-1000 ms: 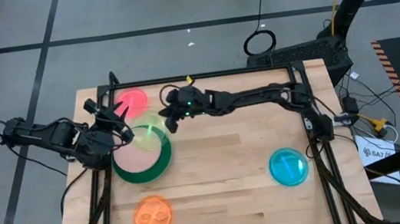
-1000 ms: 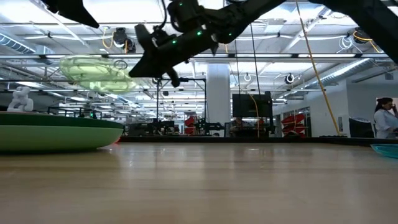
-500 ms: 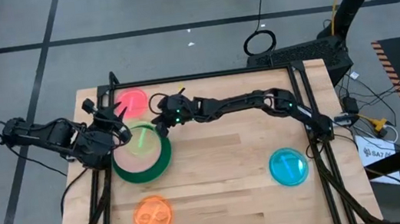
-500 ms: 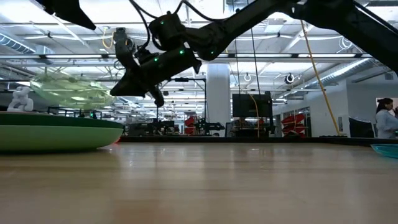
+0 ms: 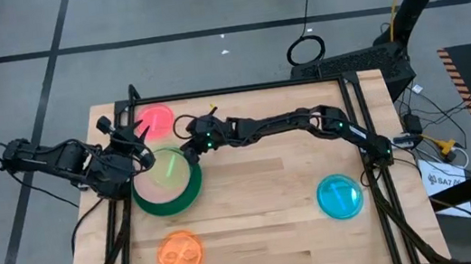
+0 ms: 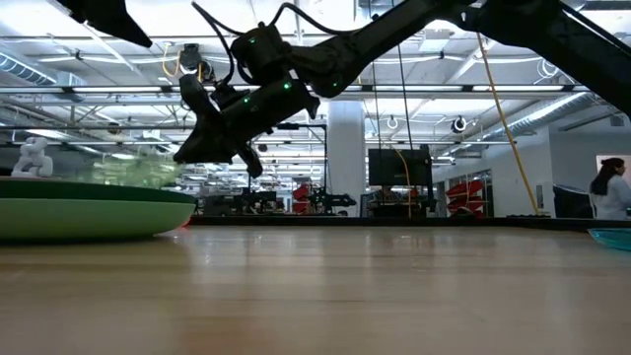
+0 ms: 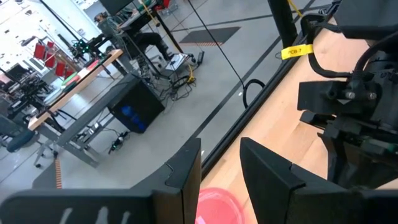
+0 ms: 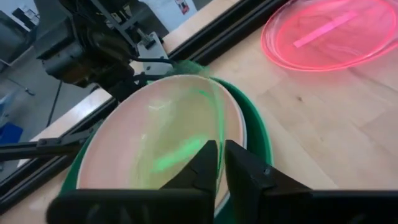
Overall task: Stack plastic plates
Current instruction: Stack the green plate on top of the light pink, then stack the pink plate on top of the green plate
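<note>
Light came mostly from overhead: long ceiling strips in the low view burned white and washed out the top of the picture. Against them the right arm (image 6: 325, 59) read as a near-black silhouette with small green lights glowing on it. The wooden table (image 6: 345, 296) was evenly lit, its nearest boards soft and out of focus. From above, shadows were faint and short. The red-pink plate (image 8: 326, 34) glowed almost neon with a bright streak of glare across it. Just beyond the right gripper's fingers (image 8: 239, 171) the lime plate (image 8: 180, 134) was smeared by motion blur. The left gripper's fingers (image 7: 267, 171) were dark and blurred up close.
</note>
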Tool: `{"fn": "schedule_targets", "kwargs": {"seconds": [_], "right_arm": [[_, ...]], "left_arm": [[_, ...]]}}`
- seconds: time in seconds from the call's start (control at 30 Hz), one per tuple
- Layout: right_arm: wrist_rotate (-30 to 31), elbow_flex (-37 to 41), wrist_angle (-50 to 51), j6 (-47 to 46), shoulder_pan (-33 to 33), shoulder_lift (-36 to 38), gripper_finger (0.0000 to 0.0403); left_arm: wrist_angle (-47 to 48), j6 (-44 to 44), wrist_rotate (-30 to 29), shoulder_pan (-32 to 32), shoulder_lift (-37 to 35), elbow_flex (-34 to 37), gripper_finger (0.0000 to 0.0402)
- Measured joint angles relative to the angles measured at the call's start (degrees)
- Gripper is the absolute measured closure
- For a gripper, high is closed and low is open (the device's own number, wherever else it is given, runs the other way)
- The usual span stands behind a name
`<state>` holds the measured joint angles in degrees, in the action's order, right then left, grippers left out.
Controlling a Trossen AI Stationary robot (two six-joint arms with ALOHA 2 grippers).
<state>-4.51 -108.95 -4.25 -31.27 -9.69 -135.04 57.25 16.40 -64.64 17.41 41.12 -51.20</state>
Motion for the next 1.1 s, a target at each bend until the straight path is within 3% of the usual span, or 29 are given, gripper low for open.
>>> {"fn": "schedule_targets", "kwargs": {"seconds": [0.4, 0.63, 0.73, 0.93, 1.1], "right_arm": [[-0.7, 0.0, 1.4, 1.4, -0.3, 0.3, 0.0301], [-1.0, 0.0, 13.4, 12.7, -1.2, 5.2, 0.0287], [2.7, 0.0, 17.4, 18.7, -0.4, 8.1, 0.0290], [13.1, 0.4, 27.1, 28.6, 1.4, 15.1, 0.0301], [13.9, 8.8, 26.4, 32.0, 1.5, 23.2, 0.0307]], "left_arm": [[-0.1, 0.6, 0.0, 0.0, 0.0, 0.0, 0.0282], [-0.3, 1.8, 0.5, 0.0, 0.1, 0.0, 0.0282], [-0.4, 3.2, 0.9, 0.0, 0.1, 0.0, 0.0282], [-0.5, 7.0, 7.0, -0.1, 0.8, 0.0, 0.0282], [-0.5, 8.3, 16.3, -0.1, 4.1, 0.0, 0.0282]]}}
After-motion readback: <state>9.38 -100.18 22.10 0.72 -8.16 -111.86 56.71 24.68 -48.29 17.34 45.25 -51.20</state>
